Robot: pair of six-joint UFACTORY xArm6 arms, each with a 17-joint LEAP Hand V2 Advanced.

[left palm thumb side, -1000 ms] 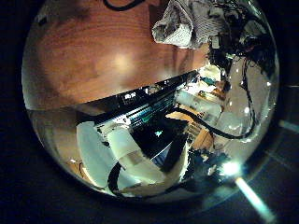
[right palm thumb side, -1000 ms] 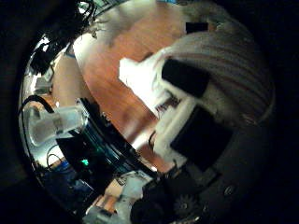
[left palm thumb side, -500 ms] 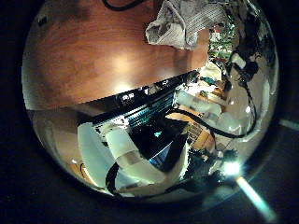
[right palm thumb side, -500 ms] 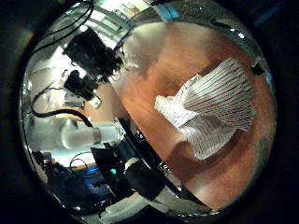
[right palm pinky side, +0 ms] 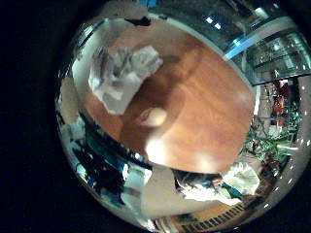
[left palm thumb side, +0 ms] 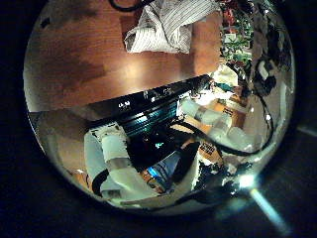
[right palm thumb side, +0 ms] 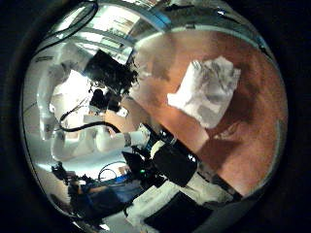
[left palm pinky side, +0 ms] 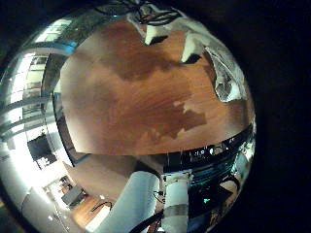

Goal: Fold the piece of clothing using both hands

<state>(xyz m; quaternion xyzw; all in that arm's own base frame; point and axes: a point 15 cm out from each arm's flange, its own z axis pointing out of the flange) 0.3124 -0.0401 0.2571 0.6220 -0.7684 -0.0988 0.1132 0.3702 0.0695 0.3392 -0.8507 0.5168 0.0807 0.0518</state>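
Note:
The striped piece of clothing [right palm thumb side: 206, 87] lies bunched in a loose heap on the wooden table [right palm thumb side: 248, 146], small and away from the palm in the right thumb side view. It also shows in the right little finger side view [right palm pinky side: 121, 70], in the left thumb side view [left palm thumb side: 168, 25] and near the table edge in the left little finger side view [left palm pinky side: 225, 80]. A hand [right palm thumb side: 107, 76] hangs over the table beyond the clothing.
The table's front edge [left palm thumb side: 149, 94] runs below the clothing, with robot bases and equipment [left palm thumb side: 158, 139] beyond it. Wide bare tabletop [right palm pinky side: 199, 107] lies beside the clothing.
One second ago my right hand's fingers were curled on the clothing. They let go and the hand drew back and up. The clothing now lies alone on the table.

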